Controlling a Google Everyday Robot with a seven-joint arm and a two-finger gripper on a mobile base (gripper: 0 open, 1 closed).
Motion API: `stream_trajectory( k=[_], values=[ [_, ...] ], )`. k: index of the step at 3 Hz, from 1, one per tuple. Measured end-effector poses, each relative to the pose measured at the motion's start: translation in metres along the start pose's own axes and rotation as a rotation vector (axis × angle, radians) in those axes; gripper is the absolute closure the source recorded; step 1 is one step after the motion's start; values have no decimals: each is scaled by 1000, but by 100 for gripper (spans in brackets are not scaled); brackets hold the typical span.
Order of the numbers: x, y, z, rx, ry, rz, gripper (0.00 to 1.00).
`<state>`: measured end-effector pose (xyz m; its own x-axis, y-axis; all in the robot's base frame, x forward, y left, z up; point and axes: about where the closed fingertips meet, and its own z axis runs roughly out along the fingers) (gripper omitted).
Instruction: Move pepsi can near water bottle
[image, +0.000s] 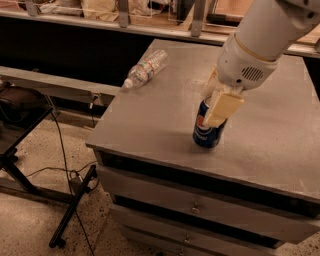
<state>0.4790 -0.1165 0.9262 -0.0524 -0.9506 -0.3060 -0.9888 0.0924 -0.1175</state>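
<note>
Tightly around the logo-bearing pepsi can (207, 136), the gripper (210, 107), pinching; water bottle (145, 68) well apart, label illegible.

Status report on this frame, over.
Gripper at top of small dark blue Pepsi can, upright on grey tabletop. Clear crinkled plastic water bottle lying far-left, apart. Nothing between them.

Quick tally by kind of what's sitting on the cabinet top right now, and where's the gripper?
Cans: 1, the pepsi can, upright.
Bottles: 1, the water bottle, lying on its side.
Total: 2.
The gripper is down at the pepsi can's top, well away from the water bottle.
</note>
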Motion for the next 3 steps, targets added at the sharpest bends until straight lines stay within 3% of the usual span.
stream_trajectory(
  k=[1,2,3],
  values=[
    [-5,-32,-13,1,-22,-22,100],
    [-27,-79,-31,31,-25,-48,100],
    [-65,-127,-56,126,-80,-48,100]
  ],
)
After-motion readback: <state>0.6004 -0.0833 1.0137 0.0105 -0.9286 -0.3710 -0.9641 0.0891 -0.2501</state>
